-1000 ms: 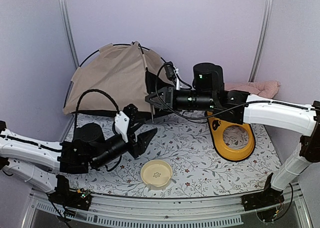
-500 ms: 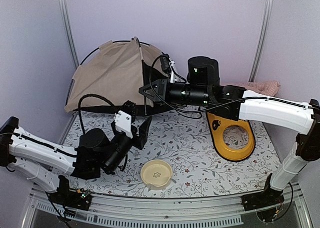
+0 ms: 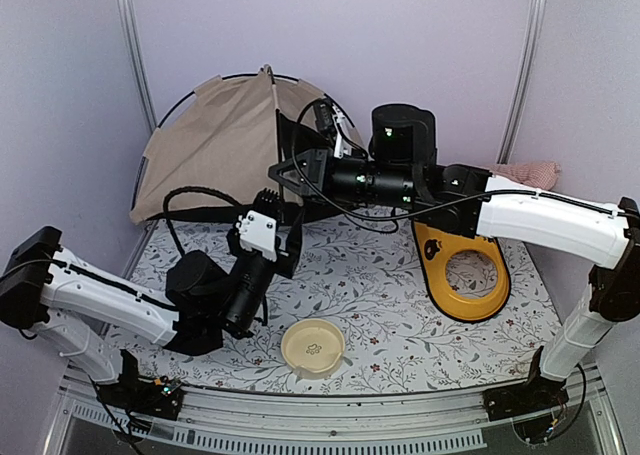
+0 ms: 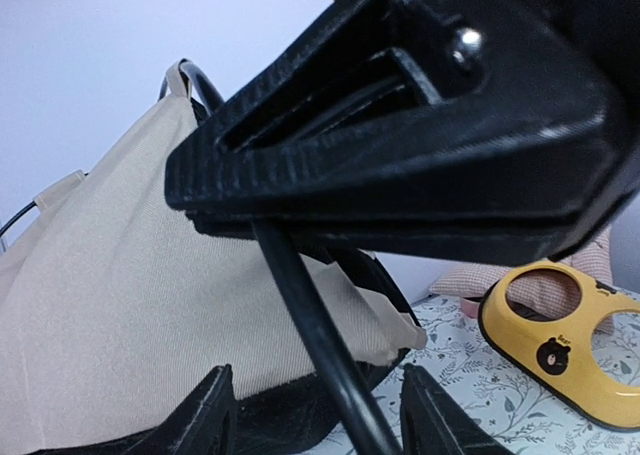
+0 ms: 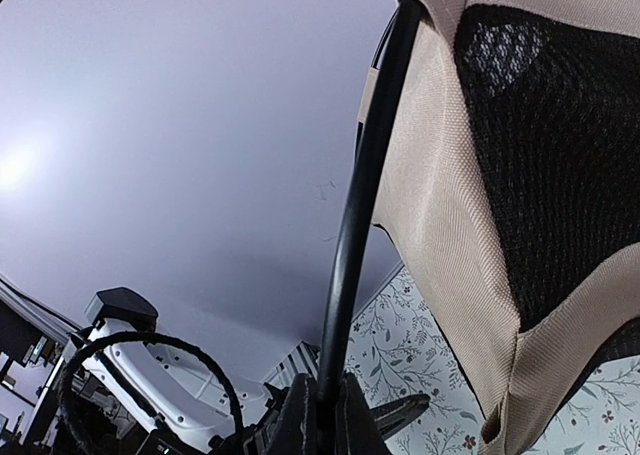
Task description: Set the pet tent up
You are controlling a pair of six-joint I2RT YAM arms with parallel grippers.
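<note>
The tan pet tent [image 3: 215, 140] stands half raised at the back left, its black poles arching over it. My right gripper [image 3: 284, 171] is shut on a thin black pole [image 5: 362, 185] at the tent's right side, beside the beige fabric [image 5: 435, 225] and black mesh [image 5: 550, 125]. In the right wrist view the right gripper [image 5: 322, 415] pinches the pole's lower end. My left gripper [image 3: 290, 240] sits just below the right one, open. In the left wrist view that pole [image 4: 300, 305] runs between the left gripper's [image 4: 320, 420] spread fingers without touching them.
A yellow oval feeder tray [image 3: 463, 275] lies at the right on the floral mat [image 3: 380, 305]. A cream round bowl [image 3: 313, 347] sits near the front. A pink checked cushion [image 3: 525, 173] lies at the back right. Metal frame posts [image 3: 130, 55] flank the tent.
My right gripper has moved left and up with the pole, lifting the tent's side. My left arm has swung its gripper back toward the tent, coming in under the right gripper.
</note>
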